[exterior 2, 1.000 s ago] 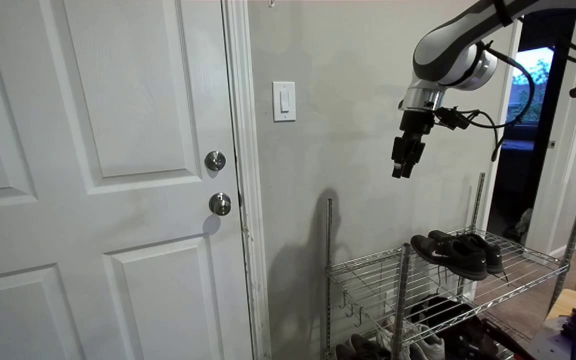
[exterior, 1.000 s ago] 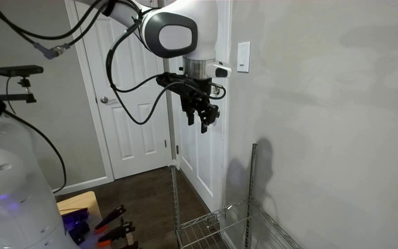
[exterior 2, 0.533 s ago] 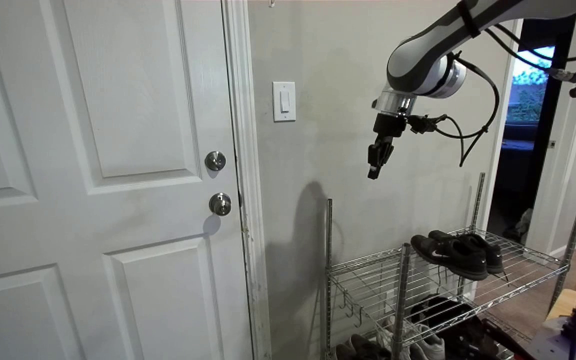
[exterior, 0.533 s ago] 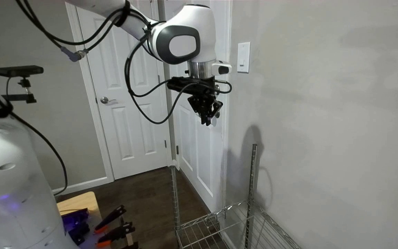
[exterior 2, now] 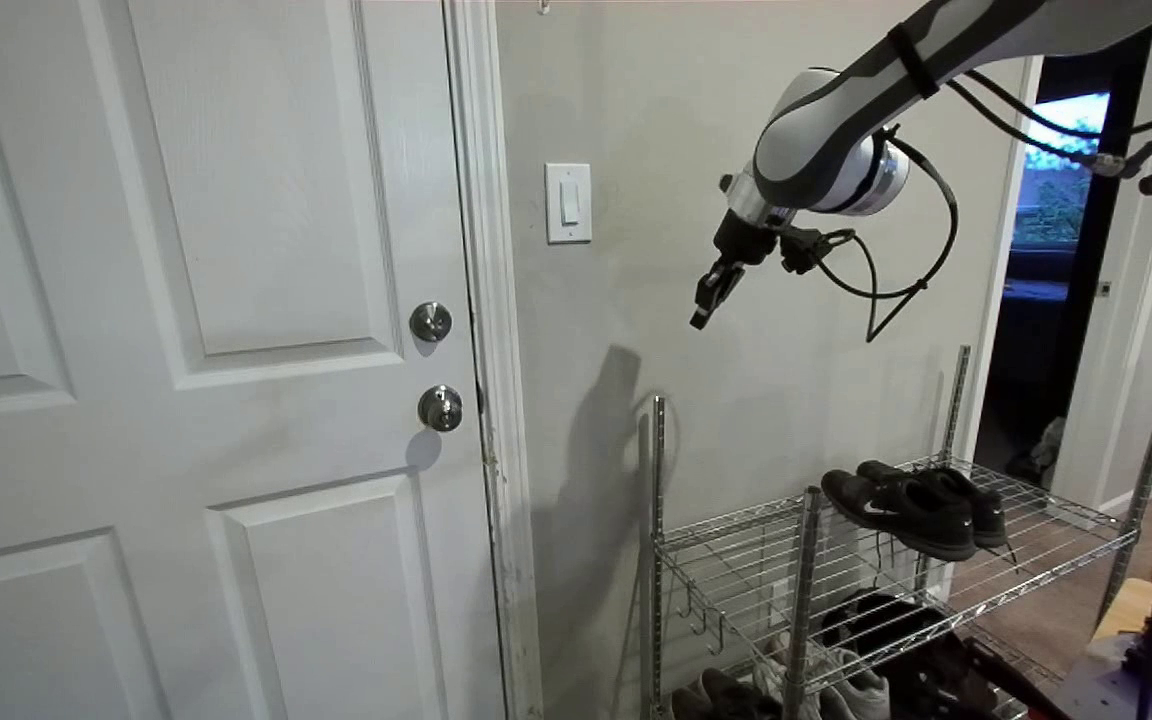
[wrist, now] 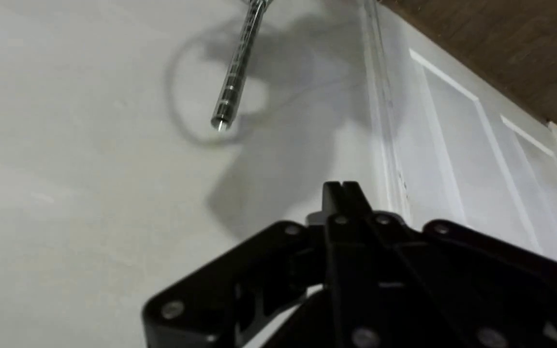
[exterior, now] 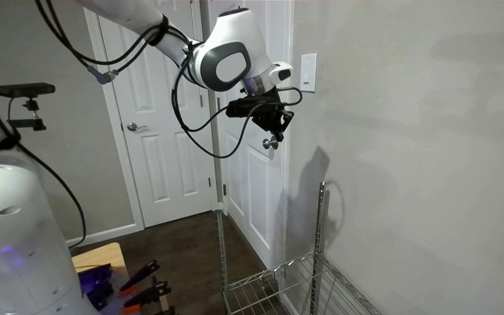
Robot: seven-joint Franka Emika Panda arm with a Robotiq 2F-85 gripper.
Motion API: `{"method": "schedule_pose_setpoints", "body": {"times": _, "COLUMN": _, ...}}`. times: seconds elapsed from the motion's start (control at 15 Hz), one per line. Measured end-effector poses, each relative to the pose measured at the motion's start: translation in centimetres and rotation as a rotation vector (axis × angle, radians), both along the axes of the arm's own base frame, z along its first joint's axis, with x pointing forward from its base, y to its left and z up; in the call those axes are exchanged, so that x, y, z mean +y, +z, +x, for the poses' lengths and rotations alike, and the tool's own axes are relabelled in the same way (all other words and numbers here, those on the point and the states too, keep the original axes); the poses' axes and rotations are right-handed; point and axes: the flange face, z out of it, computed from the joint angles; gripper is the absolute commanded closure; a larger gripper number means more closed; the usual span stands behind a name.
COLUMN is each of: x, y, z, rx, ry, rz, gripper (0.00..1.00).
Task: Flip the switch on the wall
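Note:
The switch (exterior: 308,72) is a white upright plate with a narrow rocker on the off-white wall (exterior: 409,166). Another exterior view also has the switch (exterior 2: 569,203), just right of the door frame. My gripper (exterior 2: 700,320) hangs in the air to the right of the switch and lower than it there, tilted down and toward the door side. In an exterior view the gripper (exterior: 280,137) appears left of and below the plate, apart from it. The wrist view has the gripper (wrist: 342,185) shut, fingertips together with nothing between them; the switch is out of that view.
A wire shelf (exterior 2: 736,520) stands against the wall below the arm, with black shoes (exterior 2: 911,508) on it. One upright post (wrist: 232,82) rises under the gripper. The white door (exterior 2: 266,430) with its knob (exterior 2: 440,408) is beside the switch. Cables (exterior: 230,153) loop off the arm.
My gripper has closed from open. The arm has moved toward the door side, nearer the switch, and the gripper has tilted from pointing down to slanting forward. The switch looks the same.

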Motion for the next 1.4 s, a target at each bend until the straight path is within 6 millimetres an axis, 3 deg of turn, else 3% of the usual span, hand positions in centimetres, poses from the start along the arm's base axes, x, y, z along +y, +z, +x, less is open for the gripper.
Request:
{"method": "schedule_pose_setpoints", "body": {"times": 0.73, "x": 3.5, "y": 3.8, "z": 1.6, "rx": -0.353, "ry": 0.058, "rz": -0.054, "gripper": 0.98}}
{"method": "schedule_pose_setpoints", "body": {"times": 0.93, "x": 4.5, "y": 3.8, "z": 2.2, "rx": -0.403, "ry": 0.08, "rz": -0.066, "gripper": 0.98}}
{"method": "schedule_pose_setpoints", "body": {"times": 1.4, "x": 4.7, "y": 3.7, "z": 2.4, "rx": -0.408, "ry": 0.084, "rz": -0.068, "gripper": 0.98}}
